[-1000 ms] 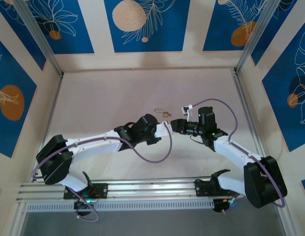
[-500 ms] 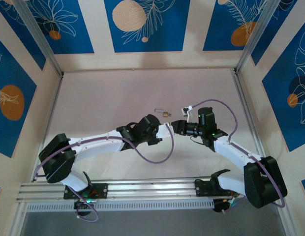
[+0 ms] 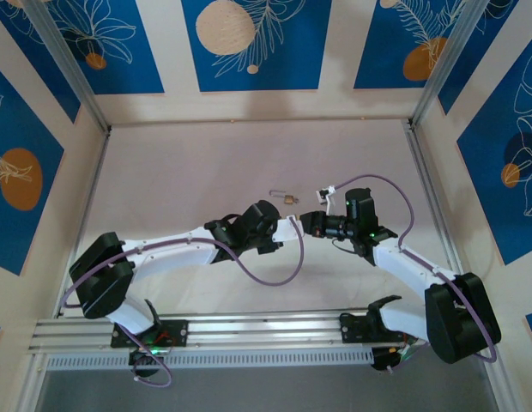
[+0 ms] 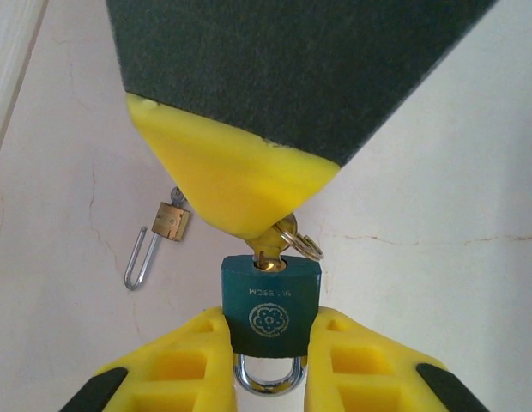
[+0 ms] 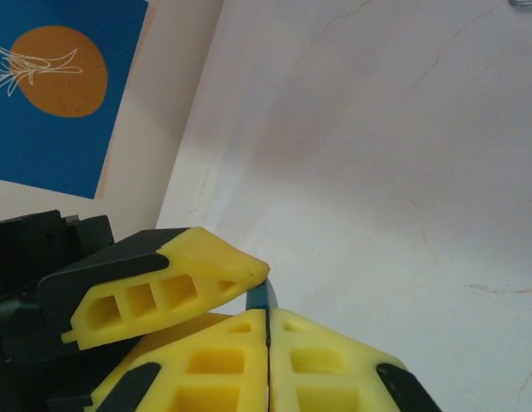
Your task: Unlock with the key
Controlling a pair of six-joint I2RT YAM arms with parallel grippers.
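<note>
Left wrist view: the dark teal metal padlock (image 4: pixel 269 302) sits upright between the yellow fingers of the left gripper (image 4: pixel 270 343), clamped across its two narrow flanks. It is lifted off the pale table (image 4: pixel 438 172). Its steel shackle (image 4: pixel 268 378) points back toward the wrist and looks seated.

The lock's face carries an embossed flower mark and a line of small lettering I cannot read. The small brass key (image 4: pixel 268 256) stands in the keyway on the far end, with a thin wire key ring (image 4: pixel 300 244) hanging just beside it.

Right wrist view: the right gripper (image 5: pixel 268 319) has its yellow fingers pressed flat together. From the left wrist view I judge they pinch the key's head, which is hidden behind the fingertip (image 4: pixel 240 193).

Handling judgement: the lock is rigid and dense for its size, and its painted sides are smooth, so it may twist in the pads under torque. The flank grip seems right, since it leaves the shackle free to spring. The key is thin and stiff and is best held on the flat faces of its head. The loose ring could snag.

A second lock, the little brass padlock (image 4: pixel 170 221), lies on the table to the left with its wire shackle swung open, well apart from both grippers.
</note>
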